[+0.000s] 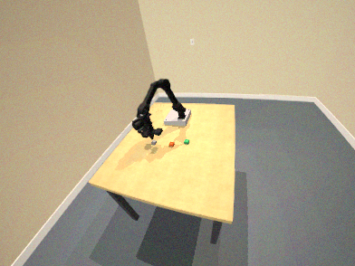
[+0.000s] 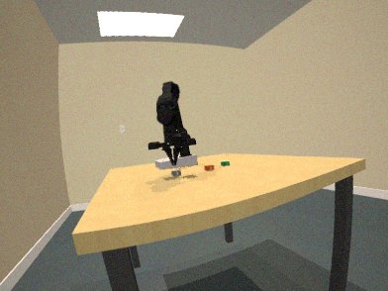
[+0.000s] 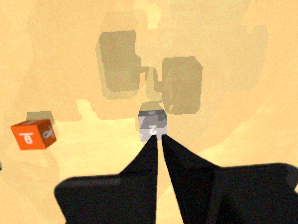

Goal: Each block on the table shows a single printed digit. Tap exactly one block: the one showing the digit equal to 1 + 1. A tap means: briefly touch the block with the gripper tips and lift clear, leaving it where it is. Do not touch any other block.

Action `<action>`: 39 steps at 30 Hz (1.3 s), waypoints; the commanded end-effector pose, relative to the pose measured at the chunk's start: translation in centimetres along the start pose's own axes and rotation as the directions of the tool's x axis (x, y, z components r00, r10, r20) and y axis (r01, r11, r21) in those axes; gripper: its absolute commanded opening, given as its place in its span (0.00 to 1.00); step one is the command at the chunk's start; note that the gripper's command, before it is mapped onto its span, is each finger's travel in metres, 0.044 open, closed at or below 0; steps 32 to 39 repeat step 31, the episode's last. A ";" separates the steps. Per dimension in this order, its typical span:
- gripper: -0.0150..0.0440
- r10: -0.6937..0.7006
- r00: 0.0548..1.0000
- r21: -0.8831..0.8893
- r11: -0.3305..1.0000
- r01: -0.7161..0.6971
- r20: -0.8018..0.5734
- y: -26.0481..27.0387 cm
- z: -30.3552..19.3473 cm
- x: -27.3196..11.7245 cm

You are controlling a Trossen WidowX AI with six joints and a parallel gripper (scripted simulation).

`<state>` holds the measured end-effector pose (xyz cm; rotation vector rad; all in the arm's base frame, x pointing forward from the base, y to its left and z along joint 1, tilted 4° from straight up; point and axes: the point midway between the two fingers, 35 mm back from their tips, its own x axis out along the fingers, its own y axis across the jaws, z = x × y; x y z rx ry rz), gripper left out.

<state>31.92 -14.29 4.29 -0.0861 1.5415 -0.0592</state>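
A small grey block (image 1: pixel 154 143) (image 2: pixel 176 173) (image 3: pixel 152 120) sits on the table, with a white 2 on its face in the wrist view. My gripper (image 2: pixel 174 164) (image 3: pixel 158 139) is shut with nothing between the fingertips. The tips are close together just above the grey block, overlapping its near edge in the wrist view; whether they touch it I cannot tell. An orange-red block (image 1: pixel 171 144) (image 2: pixel 209 167) (image 3: pixel 33 135) sits to one side, with a digit that looks like 6 or 9. A green block (image 1: pixel 187 141) (image 2: pixel 225 163) sits beyond it; its digit is unreadable.
The light grey base plate (image 1: pixel 171 121) (image 2: pixel 162 164) of the arm stands at the back of the wooden table (image 1: pixel 195 181) (image 2: pixel 148 213). Shadows of the arm fall around the grey block.
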 end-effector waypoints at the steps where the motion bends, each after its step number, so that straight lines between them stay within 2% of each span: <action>1: 0.38 0.006 1.000 -0.002 1.000 -0.006 -0.002 1.1 0.4 -0.6; 8: 0.69 0.026 1.000 -0.010 1.000 -0.026 0.010 12.1 2.5 -3.2; 14: 0.93 0.042 0.999 -0.018 0.999 -0.042 0.013 21.7 1.1 -5.6; 24: 0.93 0.043 0.999 -0.003 0.999 -0.043 -0.010 34.5 -6.5 -9.1; 39: 0.93 0.042 0.999 -0.001 0.999 -0.042 -0.012 35.1 -7.2 -9.3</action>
